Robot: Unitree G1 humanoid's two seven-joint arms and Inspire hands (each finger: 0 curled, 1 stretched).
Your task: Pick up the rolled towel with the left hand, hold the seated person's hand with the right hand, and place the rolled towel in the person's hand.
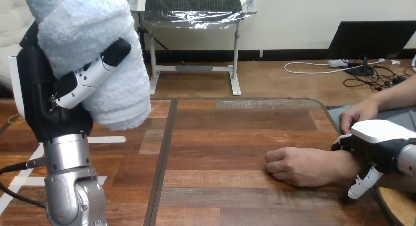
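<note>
Left robot hand (49, 98): up high over the bench's (221, 138) left side, fingers wrapped round the rolled towel (78, 25), towel clear of the bench. Pickup looks done. Mid-right: person's hand (294, 166) rests on the bench, fingers curled in. Right robot hand (380, 138): sits over the person's wrist (343, 168), fingers hooked down its near side, so hold step looks in hand. Next, I'd guess: carry towel across and down to that hand, which needs to open first.
</note>
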